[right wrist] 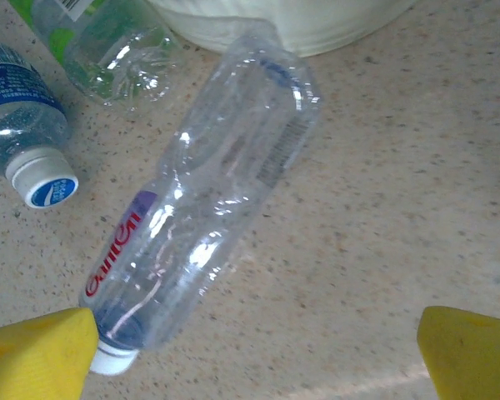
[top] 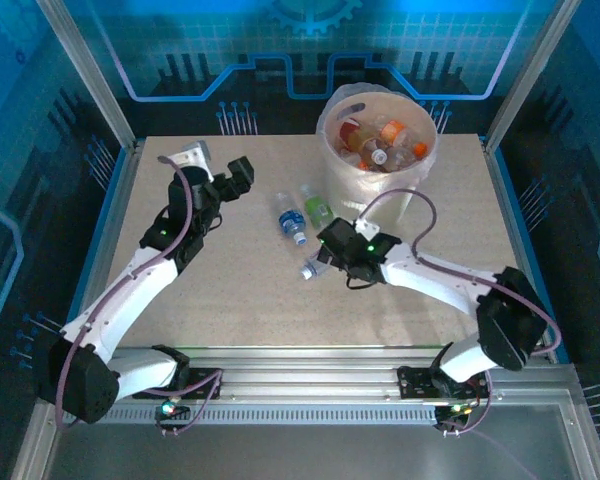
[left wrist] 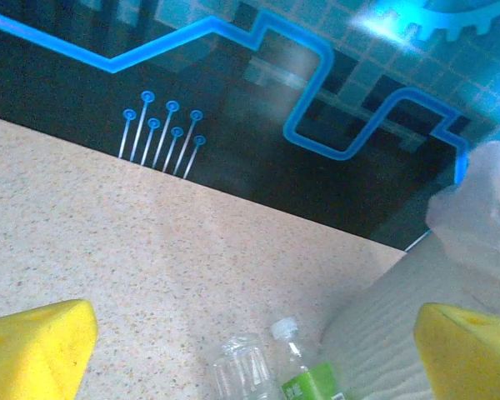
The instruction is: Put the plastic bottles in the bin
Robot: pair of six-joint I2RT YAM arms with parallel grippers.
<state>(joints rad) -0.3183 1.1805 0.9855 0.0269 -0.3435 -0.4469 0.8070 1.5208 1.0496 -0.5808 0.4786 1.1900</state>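
Near centre of the top view, below the bin (top: 380, 190), your right gripper (top: 325, 252) hung fully open, empty, over the clear bottle (right wrist: 208, 208); you needed its jaws straddling mid-body before closing.

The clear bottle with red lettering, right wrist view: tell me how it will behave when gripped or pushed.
The clear bottle looks empty, so it is probably very light. Its thin see-through walls may buckle under a squeeze. Lying on its side on the flat table, it will likely roll if nudged sideways.
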